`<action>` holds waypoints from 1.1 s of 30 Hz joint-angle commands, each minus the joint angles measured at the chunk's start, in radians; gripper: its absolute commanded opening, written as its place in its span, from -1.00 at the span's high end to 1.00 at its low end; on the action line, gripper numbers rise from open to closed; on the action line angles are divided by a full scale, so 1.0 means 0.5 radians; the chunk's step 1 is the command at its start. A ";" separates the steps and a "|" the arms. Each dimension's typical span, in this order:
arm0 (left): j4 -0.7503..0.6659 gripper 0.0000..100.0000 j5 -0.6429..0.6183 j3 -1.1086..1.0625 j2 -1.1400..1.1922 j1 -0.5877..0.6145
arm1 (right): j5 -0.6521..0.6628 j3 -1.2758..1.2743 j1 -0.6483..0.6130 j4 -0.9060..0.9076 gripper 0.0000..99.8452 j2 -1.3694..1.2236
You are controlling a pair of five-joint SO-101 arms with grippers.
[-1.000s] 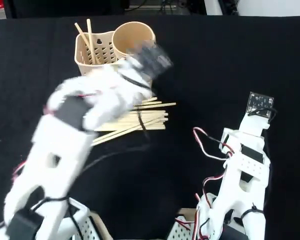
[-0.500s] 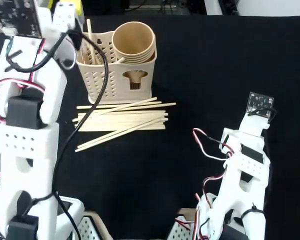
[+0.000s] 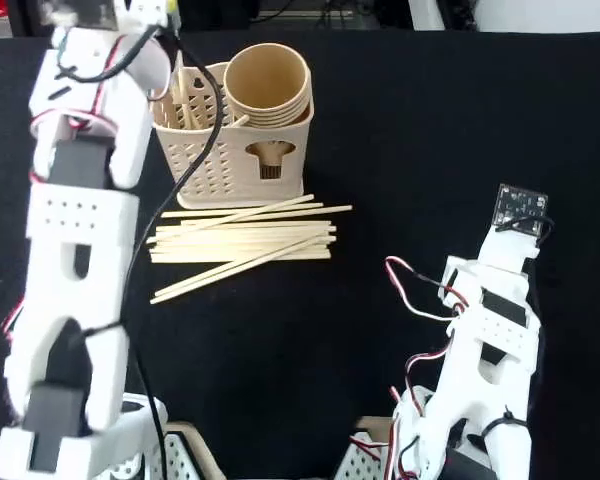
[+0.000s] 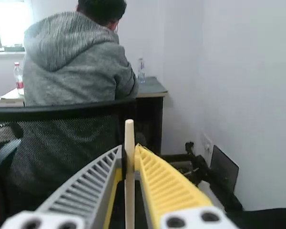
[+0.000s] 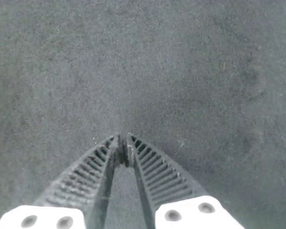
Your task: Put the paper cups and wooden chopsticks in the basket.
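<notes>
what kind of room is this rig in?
Likely an office or lab: a mesh office chair and a desk by a white wall, plus a work table covered in black cloth.

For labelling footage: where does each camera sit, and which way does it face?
High view: overhead, looking down on cream perforated basket, loose wooden chopsticks, both arms.
Left wrist view: faces level into the room; left gripper clamps one chopstick.
Right wrist view: faces down at black cloth; right gripper shut.
Shared with high view: that cloth.

High view — steep, over table (image 3: pixel 430 120); left wrist faces room (image 4: pixel 238 71) beyond; right wrist close, probably same table.
</notes>
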State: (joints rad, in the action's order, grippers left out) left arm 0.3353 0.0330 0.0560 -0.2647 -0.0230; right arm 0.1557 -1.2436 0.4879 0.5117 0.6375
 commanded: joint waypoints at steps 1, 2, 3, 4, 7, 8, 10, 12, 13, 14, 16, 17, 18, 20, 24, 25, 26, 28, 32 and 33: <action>-0.031 0.94 -0.242 0.106 0.104 0.048 | -0.003 0.060 -0.028 -0.046 0.96 0.044; -0.025 0.94 -0.295 0.106 0.123 0.057 | -0.003 0.060 -0.028 -0.046 0.96 0.044; -0.018 0.94 -0.325 0.106 0.144 0.057 | -0.003 0.060 -0.028 -0.058 0.96 0.044; 0.009 0.94 -0.341 0.100 0.153 0.057 | -0.003 0.057 -0.025 -0.071 0.96 0.041; 0.190 0.90 -0.316 0.087 0.150 0.057 | -0.003 0.057 -0.025 -0.077 0.96 0.041; 0.282 0.84 -0.334 0.097 0.144 0.057 | -0.003 0.057 -0.025 -0.080 0.96 0.041; 0.445 0.71 -0.374 0.106 0.144 0.054 | -0.003 0.057 -0.025 -0.080 0.96 0.041; 0.580 0.66 -0.411 0.149 0.132 0.054 | -0.003 0.057 -0.025 -0.083 0.96 0.041; 0.660 0.66 -0.402 0.186 0.117 0.057 | -0.003 0.057 -0.025 -0.083 0.96 0.041; 0.733 0.66 -0.405 0.219 0.107 0.060 | -0.003 0.057 -0.025 -0.083 0.96 0.041; 0.875 0.65 -0.405 0.269 0.080 0.057 | -0.003 0.057 -0.025 -0.083 0.96 0.041; 0.942 0.65 -0.405 0.299 0.058 0.054 | -0.003 0.057 -0.025 -0.083 0.96 0.041; 1.016 0.65 -0.405 0.333 0.028 0.054 | -0.003 0.057 -0.025 -0.083 0.96 0.041; 1.194 0.65 -0.399 0.394 -0.049 0.035 | -0.003 0.057 -0.025 -0.083 0.96 0.041; 1.623 0.66 -0.071 0.428 -0.196 -0.106 | -0.003 0.057 -0.025 -0.083 0.96 0.041; 1.737 0.66 0.003 0.425 -0.221 -0.152 | -0.003 0.057 -0.025 -0.083 0.96 0.041; 1.854 0.66 0.064 0.425 -0.233 -0.198 | -0.003 0.057 -0.025 -0.083 0.96 0.041; 2.062 0.66 0.175 0.388 -0.221 -0.281 | -0.003 0.057 -0.025 -0.083 0.96 0.041; 2.329 0.66 0.506 0.164 -0.175 -0.523 | -0.003 0.057 -0.025 -0.083 0.96 0.041; 2.354 0.66 0.605 0.072 -0.163 -0.588 | -0.003 0.057 -0.025 -0.083 0.96 0.041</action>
State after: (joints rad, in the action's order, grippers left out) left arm 1.4185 0.1741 0.1880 -0.3445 -0.2025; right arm 0.1557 -1.2436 0.4879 0.4948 0.6375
